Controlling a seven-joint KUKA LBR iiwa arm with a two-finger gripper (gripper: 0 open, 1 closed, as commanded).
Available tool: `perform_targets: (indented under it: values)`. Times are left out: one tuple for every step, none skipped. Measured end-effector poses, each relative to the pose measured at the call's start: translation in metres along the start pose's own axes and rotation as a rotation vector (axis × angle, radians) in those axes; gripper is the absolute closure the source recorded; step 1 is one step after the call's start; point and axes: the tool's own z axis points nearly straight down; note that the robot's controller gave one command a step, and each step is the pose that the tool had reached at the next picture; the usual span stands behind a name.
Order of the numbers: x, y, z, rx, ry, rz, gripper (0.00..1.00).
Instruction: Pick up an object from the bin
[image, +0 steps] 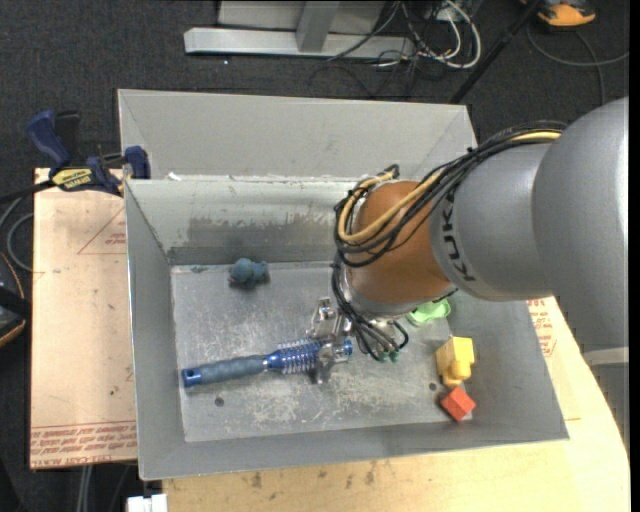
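Five things in grey bin (150, 300); gripper (322, 348) at blue brush (235, 370), closure unclear; yellow block (456, 357), red block (458, 404) nearby.

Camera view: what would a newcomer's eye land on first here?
The big grey arm with its orange wrist cover reaches in from the right, its gripper down at the coiled end of a blue tool lying along the front of the bin. Next come a yellow block and red block at front right, and a blue-grey lump by the back wall.

Arm (545, 215) from the right, tool (325, 350) low, orange wrist (395, 250) above.
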Motion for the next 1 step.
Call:
perform_targets:
  values:
    - [-0.0134, 0.0125, -0.1341, 0.001, 0.007, 0.02, 1.0]
